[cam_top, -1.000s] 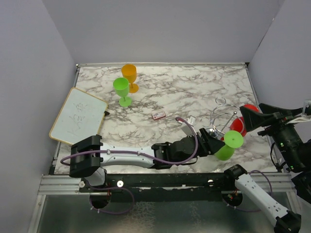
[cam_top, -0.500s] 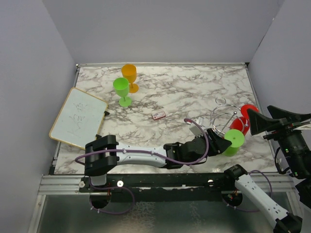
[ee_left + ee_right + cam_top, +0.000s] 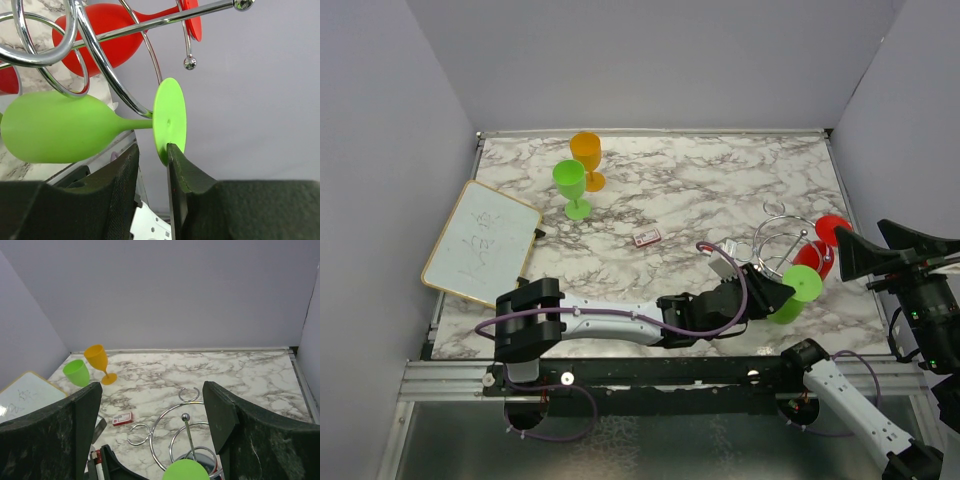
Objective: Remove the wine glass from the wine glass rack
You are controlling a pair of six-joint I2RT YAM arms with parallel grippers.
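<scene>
The chrome wine glass rack (image 3: pixel 782 235) stands at the right of the table, with a lime green wine glass (image 3: pixel 790 298) and a red wine glass (image 3: pixel 817 250) hanging on it. In the left wrist view the green glass (image 3: pixel 55 127) lies sideways with its stem in a wire loop (image 3: pixel 100 55). My left gripper (image 3: pixel 152 155) is narrowly open. The rim of the glass's foot (image 3: pixel 170 120) sits between the tips, against the right finger (image 3: pixel 182 185). My right gripper (image 3: pixel 865 240) is wide open and empty, right of the rack and raised. Its view looks down on the rack (image 3: pixel 186 420).
An orange glass (image 3: pixel 586 155) and a second green glass (image 3: pixel 570 183) stand upright at the back left. A whiteboard (image 3: pixel 480 240) lies at the left edge and a small red card (image 3: pixel 645 237) mid-table. Grey walls close in on three sides.
My left arm has reached further right to the rack, bringing its tips to the green glass's foot. The green glass shifted slightly. My right gripper drew back to the right.
</scene>
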